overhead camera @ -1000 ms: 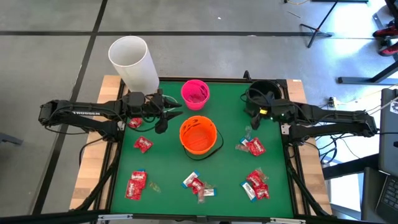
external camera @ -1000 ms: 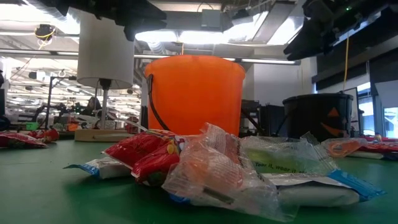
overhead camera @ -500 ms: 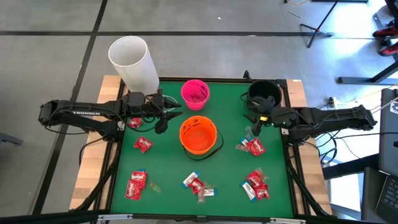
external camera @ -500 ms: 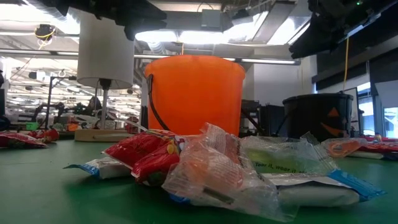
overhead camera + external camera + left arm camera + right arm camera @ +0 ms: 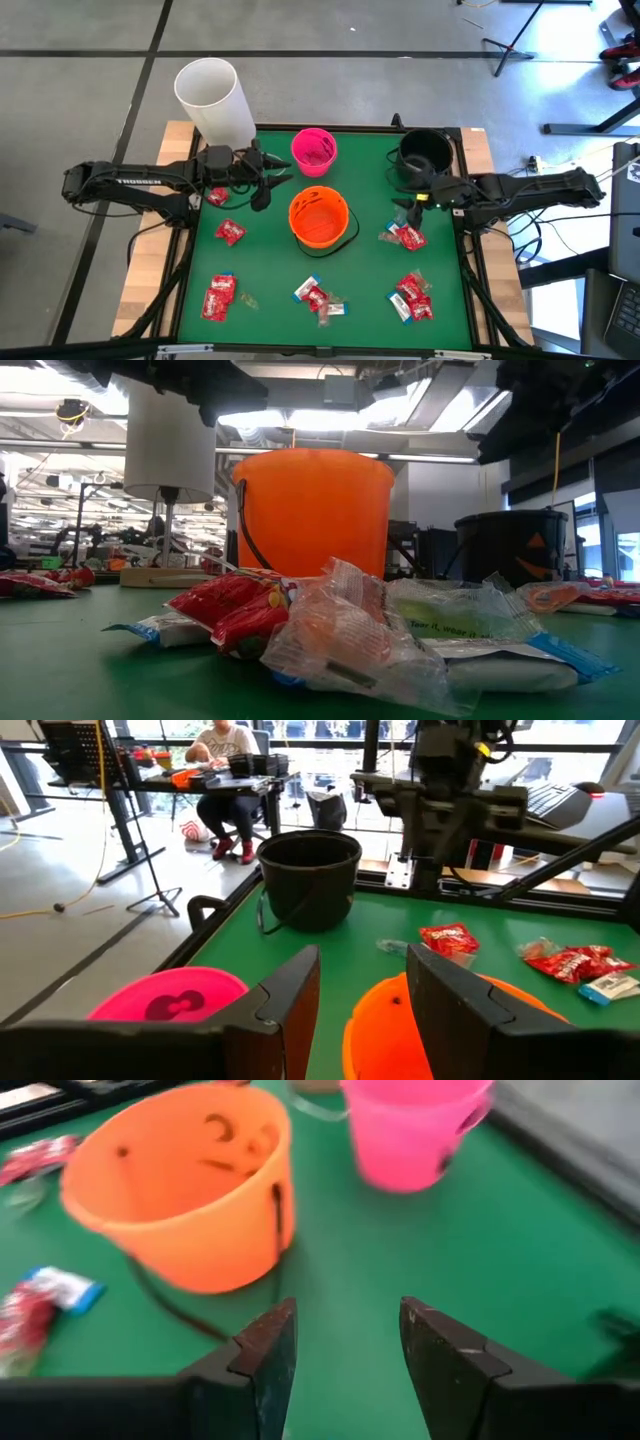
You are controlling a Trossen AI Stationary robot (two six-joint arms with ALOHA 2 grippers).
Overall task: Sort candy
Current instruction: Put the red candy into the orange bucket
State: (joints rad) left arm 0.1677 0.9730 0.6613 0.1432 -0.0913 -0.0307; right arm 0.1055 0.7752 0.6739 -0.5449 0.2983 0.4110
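Candy lies in several small heaps of red wrappers on the green table: by the right edge (image 5: 405,236), near right (image 5: 412,297), near middle (image 5: 318,298), near left (image 5: 218,297), left (image 5: 230,232). The low view shows the near-middle heap (image 5: 330,625) close up, with clear wrappers. My right gripper (image 5: 404,207) (image 5: 345,1350) is open and empty, in the air just beyond the right-edge heap, pointing toward the orange bucket (image 5: 185,1200). My left gripper (image 5: 268,182) (image 5: 365,995) is open and empty, held to the left of the pink bucket (image 5: 313,148) and the orange bucket (image 5: 320,218).
A black bucket (image 5: 423,150) stands at the far right and a tall white cylinder (image 5: 213,100) at the far left corner. Bare green felt (image 5: 365,180) lies between the buckets. In the left wrist view a person (image 5: 225,760) sits in the room beyond the table.
My right gripper has moved from beside the black bucket toward the table's near edge, closer to the right-edge candy heap. My left arm has stayed where it was. No candy has moved.
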